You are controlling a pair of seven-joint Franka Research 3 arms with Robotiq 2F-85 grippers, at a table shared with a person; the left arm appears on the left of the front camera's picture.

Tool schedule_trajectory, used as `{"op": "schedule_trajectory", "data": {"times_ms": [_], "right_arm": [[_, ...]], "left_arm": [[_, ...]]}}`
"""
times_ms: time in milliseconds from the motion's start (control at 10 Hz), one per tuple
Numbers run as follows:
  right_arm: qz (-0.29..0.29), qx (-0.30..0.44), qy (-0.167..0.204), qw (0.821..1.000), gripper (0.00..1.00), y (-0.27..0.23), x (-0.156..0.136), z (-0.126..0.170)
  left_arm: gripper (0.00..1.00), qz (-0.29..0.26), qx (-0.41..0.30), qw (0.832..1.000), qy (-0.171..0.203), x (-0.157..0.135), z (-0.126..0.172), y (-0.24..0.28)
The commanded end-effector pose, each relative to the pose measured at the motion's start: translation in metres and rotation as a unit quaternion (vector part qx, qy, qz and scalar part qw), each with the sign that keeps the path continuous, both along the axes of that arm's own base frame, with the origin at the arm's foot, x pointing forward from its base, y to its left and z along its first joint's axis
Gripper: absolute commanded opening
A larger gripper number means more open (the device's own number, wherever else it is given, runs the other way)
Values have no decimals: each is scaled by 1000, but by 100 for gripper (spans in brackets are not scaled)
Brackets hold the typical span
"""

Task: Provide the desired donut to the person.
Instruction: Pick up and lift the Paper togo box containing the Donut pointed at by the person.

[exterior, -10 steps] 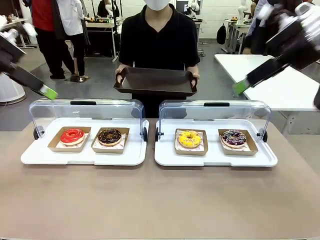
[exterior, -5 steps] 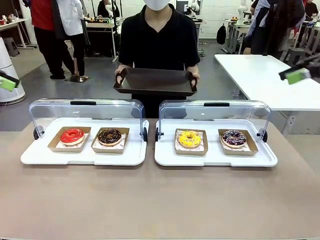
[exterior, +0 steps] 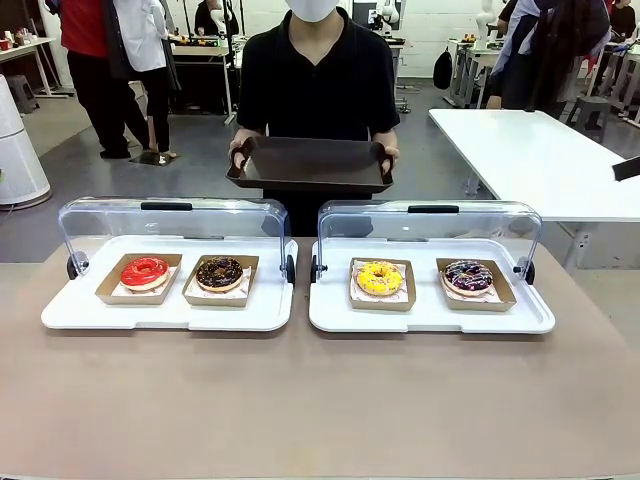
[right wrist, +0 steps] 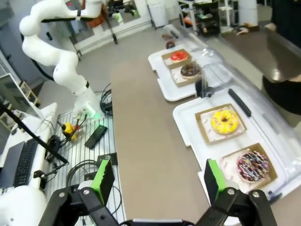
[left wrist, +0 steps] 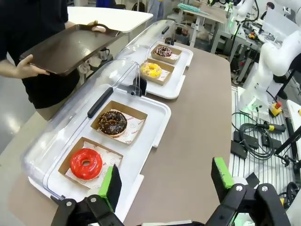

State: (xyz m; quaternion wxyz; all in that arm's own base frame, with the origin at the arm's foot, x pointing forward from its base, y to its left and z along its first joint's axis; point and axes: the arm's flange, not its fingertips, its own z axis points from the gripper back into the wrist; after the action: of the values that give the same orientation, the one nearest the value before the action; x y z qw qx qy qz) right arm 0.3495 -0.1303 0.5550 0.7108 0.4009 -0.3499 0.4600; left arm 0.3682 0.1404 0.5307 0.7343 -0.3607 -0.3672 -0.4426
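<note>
Four donuts lie in brown paper trays: red [exterior: 145, 271], chocolate [exterior: 219, 272], yellow [exterior: 379, 277] and dark with sprinkles [exterior: 468, 276]. The person [exterior: 318, 70] in a black T-shirt stands at the far side, both hands on an empty dark serving tray [exterior: 310, 165]. My left gripper [left wrist: 166, 178] hangs open high past the table's left end, facing the red donut [left wrist: 85, 163] and chocolate donut [left wrist: 112, 123]. My right gripper [right wrist: 158, 179] is open too, high past the right end, facing the yellow donut [right wrist: 224, 121] and sprinkled donut [right wrist: 252, 165].
Two white display trays [exterior: 60, 315] [exterior: 330, 318] hold the donuts, their clear lids [exterior: 165, 222] [exterior: 430, 225] tipped back toward the person. The near half of the brown table [exterior: 320, 400] is bare. A white table [exterior: 540, 150] stands back right, with other people behind.
Both arms have drawn outward, leaving the front view apart from a dark sliver at its right edge. The person, the serving tray and the donuts have stayed put.
</note>
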Motion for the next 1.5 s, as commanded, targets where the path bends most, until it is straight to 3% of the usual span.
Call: {"op": "schedule_trajectory", "data": {"times_ms": [0, 400, 500, 1400], "right_arm": [[-34, 13, -15, 999, 100, -6, -4, 4], [-56, -15, -5, 998, 100, -6, -11, 4], [-54, -3, -5, 998, 100, -20, -11, 9], [-54, -3, -5, 998, 100, -20, -11, 9]], "left_arm": [[100, 2, -4, 1000, -8, -1, 9, 10], [100, 13, 6, 1000, -6, -5, 10, 7], [100, 12, 7, 1000, 6, -7, 7, 9], [100, 12, 7, 1000, 6, -7, 7, 9]]}}
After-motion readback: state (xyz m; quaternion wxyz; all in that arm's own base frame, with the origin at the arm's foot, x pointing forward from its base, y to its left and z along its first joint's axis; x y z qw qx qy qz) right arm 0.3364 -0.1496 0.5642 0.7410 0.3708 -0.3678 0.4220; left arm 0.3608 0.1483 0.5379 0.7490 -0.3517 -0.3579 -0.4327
